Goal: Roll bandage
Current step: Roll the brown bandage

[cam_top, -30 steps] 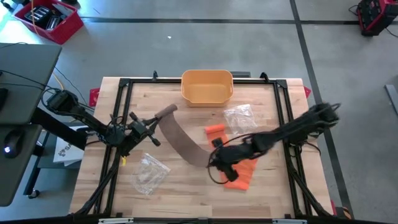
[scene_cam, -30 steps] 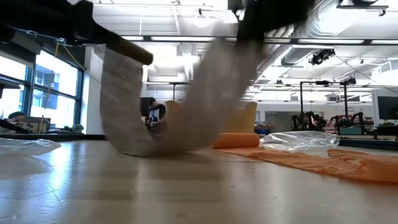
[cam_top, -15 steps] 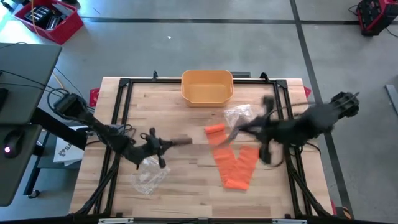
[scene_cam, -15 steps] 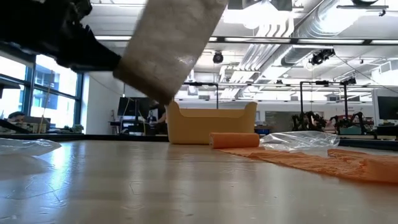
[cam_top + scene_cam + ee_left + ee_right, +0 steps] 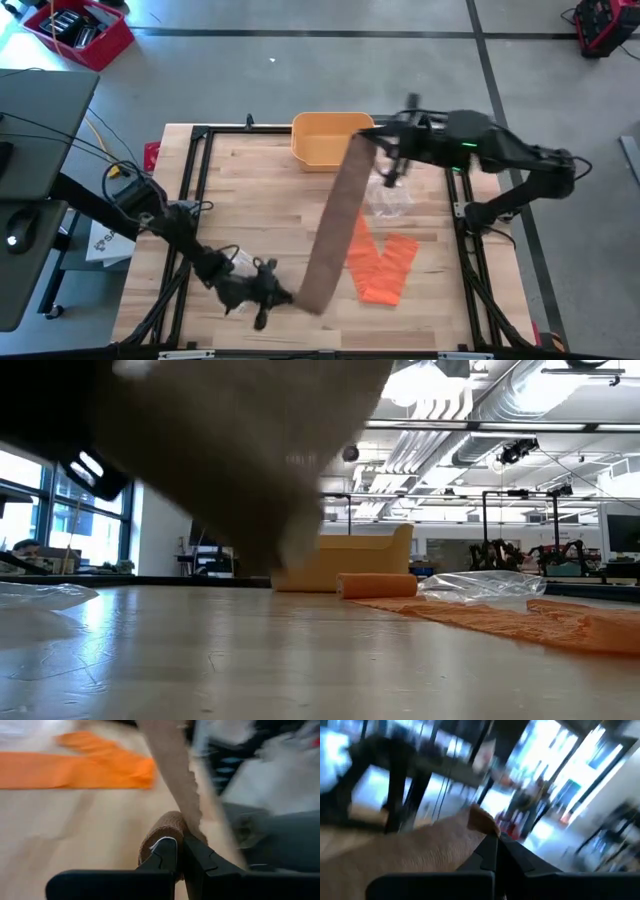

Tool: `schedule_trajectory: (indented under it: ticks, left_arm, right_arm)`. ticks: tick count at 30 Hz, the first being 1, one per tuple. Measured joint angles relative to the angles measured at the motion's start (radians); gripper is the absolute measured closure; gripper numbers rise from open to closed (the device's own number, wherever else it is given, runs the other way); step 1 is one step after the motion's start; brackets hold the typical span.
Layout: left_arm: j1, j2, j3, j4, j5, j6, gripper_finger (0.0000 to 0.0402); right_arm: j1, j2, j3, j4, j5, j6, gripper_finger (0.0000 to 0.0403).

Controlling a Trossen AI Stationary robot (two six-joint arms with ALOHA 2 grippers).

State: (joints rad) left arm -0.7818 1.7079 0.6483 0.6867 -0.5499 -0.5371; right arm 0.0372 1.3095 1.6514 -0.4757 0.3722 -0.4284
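Note:
A long brown bandage [image 5: 338,220] stretches slantwise over the table between my two grippers. Its rolled end [image 5: 161,832] is at my left gripper [image 5: 285,298], shut, low over the near edge. Its other end [image 5: 481,820] is at my right gripper [image 5: 380,148], shut, high near the far edge beside the orange bin [image 5: 330,140]. In the low view the bandage [image 5: 250,460] is a large blur above the tabletop. A flat orange bandage [image 5: 382,265] lies on the wood, right of the brown one. My left gripper pinches the bandage's rolled end [image 5: 167,840] between its two shut fingers, coming nearly level from the table's left. The strip [image 5: 170,775] runs up and away from the roll, drawn straight. My right gripper pinches the bandage's free end [image 5: 485,827] between its shut fingertips, nearly level, high above the table. The strip [image 5: 400,850] hangs away from the fingers, slanting down toward the left gripper, clear of the table.
Crumpled clear plastic bags [image 5: 238,262] lie at the centre right [image 5: 388,195] and beside the left gripper. In the low view a small orange roll [image 5: 375,585] lies before the bin [image 5: 360,560]. A black frame [image 5: 190,190] edges the wooden table.
My left gripper has gone down toward the table's near edge and to the right, turning as it went. My right gripper has risen and gone toward the far edge. The bandage, a slack curve resting on the table before, is lifted clear and drawn out straight.

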Motion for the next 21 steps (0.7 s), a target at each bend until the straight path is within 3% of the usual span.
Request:
schedule_trajectory:
  ticks: [5,9,14,17,21]
  left_arm:
    - [-0.126,-0.004,0.027,0.15,-0.1,-0.036,0.0399]
    - [-0.237,-0.004,0.072,0.267,-0.235,0.019,0.0399]
    - [-0.346,-0.004,0.16,0.323,-0.443,0.269,0.0399]
    - [-0.387,-0.004,0.208,0.332,-0.582,0.434,0.0399]
    - [-0.388,-0.004,0.257,0.365,-0.649,0.626,0.0399]
  right_arm:
    - [-0.128,0.048,-0.163,0.012,-0.19,0.141,0.0403]
    - [-0.113,0.135,-0.355,0.226,-0.328,0.28,0.0403]
    - [-0.021,0.318,-0.525,0.634,-0.447,0.404,0.0403]
    - [0.053,0.444,-0.556,0.666,-0.456,0.43,0.0403]
    - [0.154,0.577,-0.556,0.683,-0.453,0.457,0.0399]
